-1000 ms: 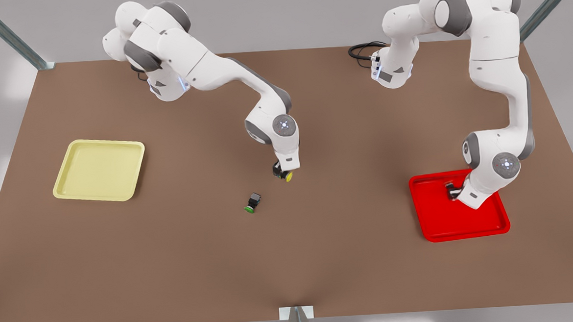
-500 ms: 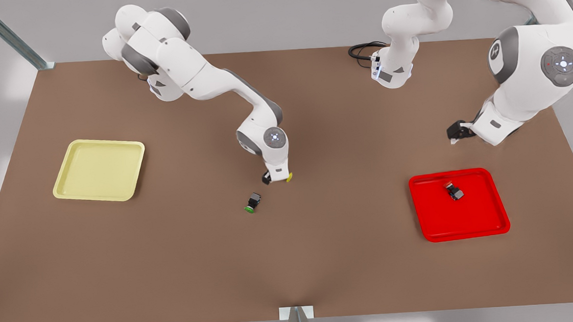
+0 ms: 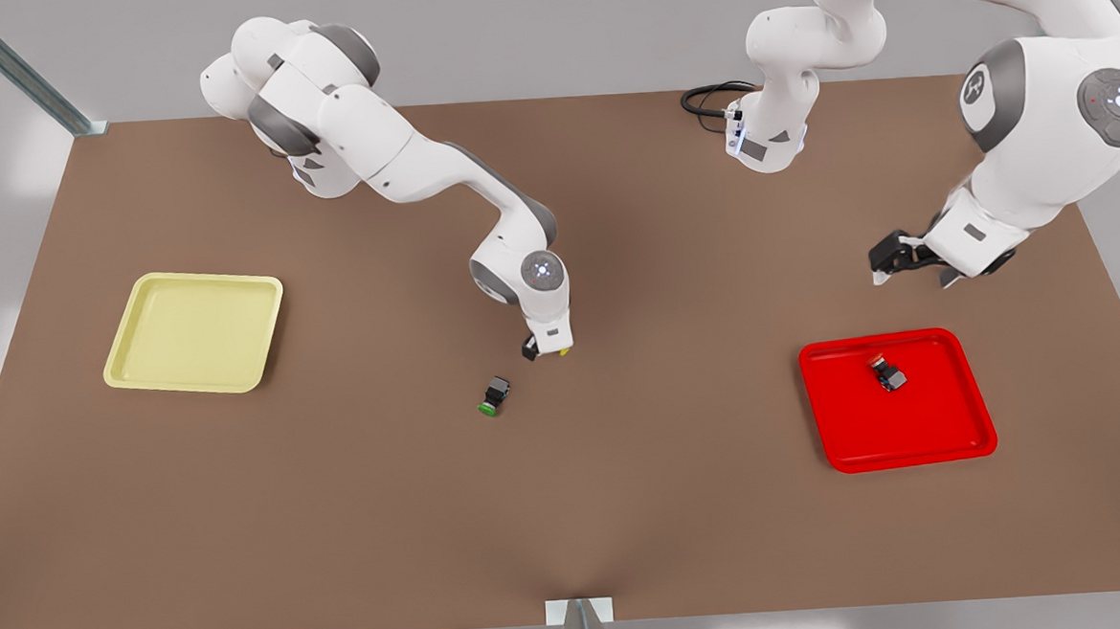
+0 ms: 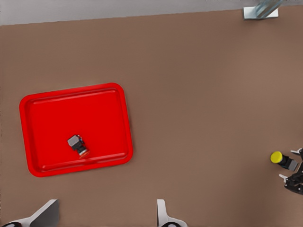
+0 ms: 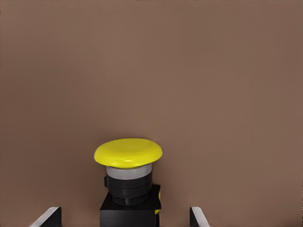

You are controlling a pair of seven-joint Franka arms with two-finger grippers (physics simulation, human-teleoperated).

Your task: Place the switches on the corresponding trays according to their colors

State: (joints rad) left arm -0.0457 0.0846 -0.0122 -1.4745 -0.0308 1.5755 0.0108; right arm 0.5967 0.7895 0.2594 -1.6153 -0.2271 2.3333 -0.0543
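Front view: red switch (image 3: 887, 373) lies inside the red tray (image 3: 950, 433). Yellow switch (image 3: 563, 351) sits between the right gripper's (image 3: 545, 351) fingers (whether pinched, cannot tell). Yellow tray (image 3: 195, 332) sits well apart. Left gripper (image 3: 888, 264), jaws spread, hangs beyond the red tray.

You are looking at a brown table (image 3: 341, 518) that is filling most of the front view. A green-capped switch (image 3: 494, 396) is lying on its side near the middle of it, its cap pointing toward the near edge. A black cable (image 3: 707, 101) is coiling at the far edge. Metal frame posts (image 3: 15, 70) are rising at the far corners, and a small metal bracket (image 3: 581, 620) is sitting at the near edge.
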